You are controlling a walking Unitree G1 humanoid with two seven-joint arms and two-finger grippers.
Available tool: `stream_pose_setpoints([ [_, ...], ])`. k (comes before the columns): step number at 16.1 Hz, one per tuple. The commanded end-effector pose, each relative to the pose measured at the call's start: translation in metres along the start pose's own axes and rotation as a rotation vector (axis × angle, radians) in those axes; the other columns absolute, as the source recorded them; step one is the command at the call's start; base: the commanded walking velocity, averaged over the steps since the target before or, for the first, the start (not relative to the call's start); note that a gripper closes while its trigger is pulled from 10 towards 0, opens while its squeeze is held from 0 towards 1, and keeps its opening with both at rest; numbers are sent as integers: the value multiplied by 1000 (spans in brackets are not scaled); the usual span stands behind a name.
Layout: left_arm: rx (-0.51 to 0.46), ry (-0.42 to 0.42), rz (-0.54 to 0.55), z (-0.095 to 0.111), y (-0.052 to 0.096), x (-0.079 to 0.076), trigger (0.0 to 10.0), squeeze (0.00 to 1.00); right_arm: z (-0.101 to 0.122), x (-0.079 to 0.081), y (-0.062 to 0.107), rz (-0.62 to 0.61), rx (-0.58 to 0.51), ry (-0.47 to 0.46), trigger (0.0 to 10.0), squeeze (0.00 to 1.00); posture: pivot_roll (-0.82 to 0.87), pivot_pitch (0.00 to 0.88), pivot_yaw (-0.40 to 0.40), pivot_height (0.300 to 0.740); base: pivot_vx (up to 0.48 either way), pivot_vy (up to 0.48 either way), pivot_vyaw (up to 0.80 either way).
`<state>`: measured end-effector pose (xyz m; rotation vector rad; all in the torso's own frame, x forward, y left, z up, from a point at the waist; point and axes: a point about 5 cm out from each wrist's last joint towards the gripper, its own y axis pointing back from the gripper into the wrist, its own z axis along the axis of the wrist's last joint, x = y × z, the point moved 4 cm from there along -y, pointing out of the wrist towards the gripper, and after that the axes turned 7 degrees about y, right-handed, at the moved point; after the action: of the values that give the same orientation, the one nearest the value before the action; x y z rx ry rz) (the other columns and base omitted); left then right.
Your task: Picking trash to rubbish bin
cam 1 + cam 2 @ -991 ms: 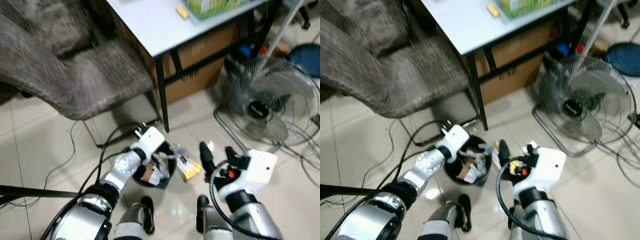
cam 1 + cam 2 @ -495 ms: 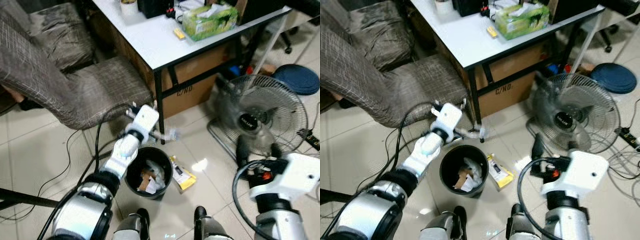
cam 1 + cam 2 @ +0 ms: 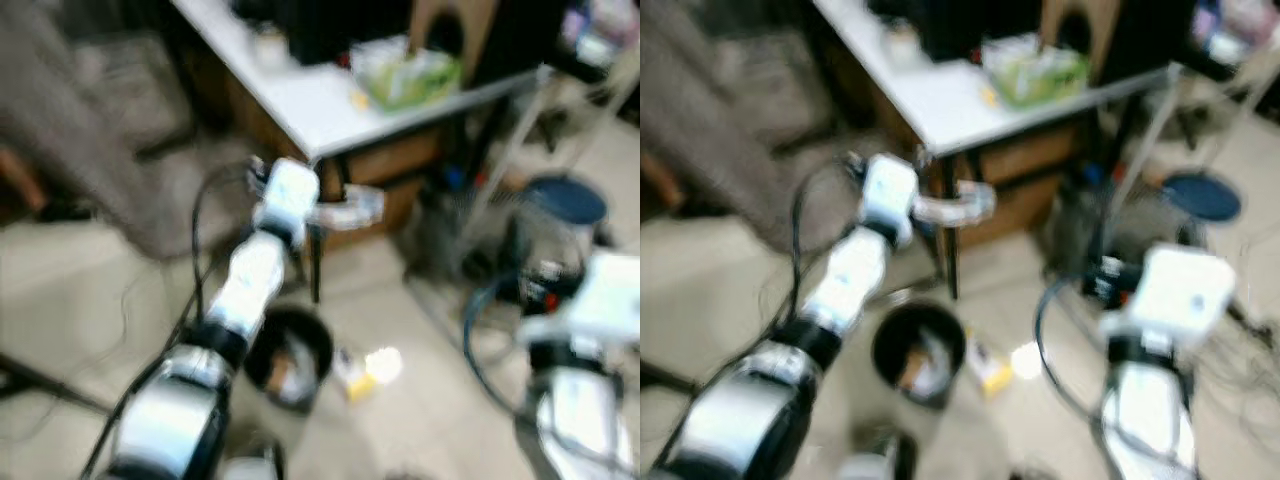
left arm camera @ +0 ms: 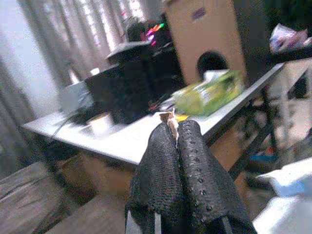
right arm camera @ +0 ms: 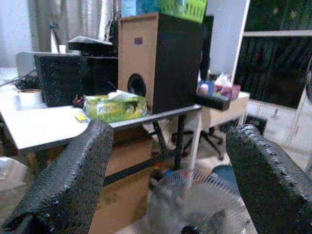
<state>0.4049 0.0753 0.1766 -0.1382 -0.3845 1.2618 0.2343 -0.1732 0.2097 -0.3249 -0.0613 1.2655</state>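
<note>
Both eye views are blurred. The black rubbish bin (image 3: 290,355) stands on the tiled floor with paper scraps inside. A yellow packet (image 3: 365,368) lies on the floor just right of it. My left gripper (image 3: 335,210) is raised well above the bin, near the table leg, shut on a small scrap. In the left wrist view the fingers (image 4: 195,161) are pressed together with a small scrap (image 4: 171,118) poking out at their tips. My right gripper (image 5: 170,129) is open and holds nothing, raised at the right near the fan.
A white table (image 3: 320,100) carries a green tissue box (image 3: 405,78), speakers and a cup. Under it sits a cardboard box (image 3: 375,180). A floor fan (image 5: 195,204) and cables are at the right, a grey chair (image 3: 90,120) at the left.
The camera has tilted up and blurred. My left gripper rose from the bin's rim to well above the table top, pinching a small scrap. My right arm lifted and swung right toward the fan.
</note>
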Motion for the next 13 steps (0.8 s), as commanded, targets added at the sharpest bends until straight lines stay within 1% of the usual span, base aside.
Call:
stream_pose_setpoints([
  [1, -5, 22, -18, 2, -1, -2, 10000, 0, -4, 2, 2, -3, 8, -5, 10000, 0, 15, 108, 34, 740, 0, 0, 0],
  [2, -8, 25, -21, 3, -2, -2, 10000, 0, -4, 4, 1, 0, 10, -7, 10000, 0, 18, 105, 36, 740, 0, 0, 0],
  [3, -9, 50, -42, 6, -3, -4, 10000, 0, -5, 6, 0, 4, 10, -5, 10000, 0, 21, 105, 38, 740, 0, 0, 0],
  [4, -22, 57, -57, 10, -5, -5, 10000, 0, -7, 7, -2, -1, 10, -2, 10000, 0, 27, 100, 42, 740, 0, 0, 0],
  [8, -7, 41, -75, 7, -4, -9, 10000, 0, -11, 7, -4, -5, 15, -6, 10000, 0, 24, 102, 56, 740, 0, 0, 0],
  [9, 1, 29, -96, 3, -1, -12, 10000, 0, -13, 7, -4, -7, 21, -7, 10000, 0, 24, 103, 56, 740, 0, 0, 0],
  [11, 39, 5, -106, -9, 7, -11, 10000, 0, -16, 6, -1, -16, 36, -12, 10000, 0, 21, 105, 55, 740, 0, 0, 0],
  [13, 91, -29, -95, -25, 18, -4, 10000, 0, -21, 6, 3, -20, 60, -26, 10000, 0, 19, 108, 52, 740, 0, 0, 0],
])
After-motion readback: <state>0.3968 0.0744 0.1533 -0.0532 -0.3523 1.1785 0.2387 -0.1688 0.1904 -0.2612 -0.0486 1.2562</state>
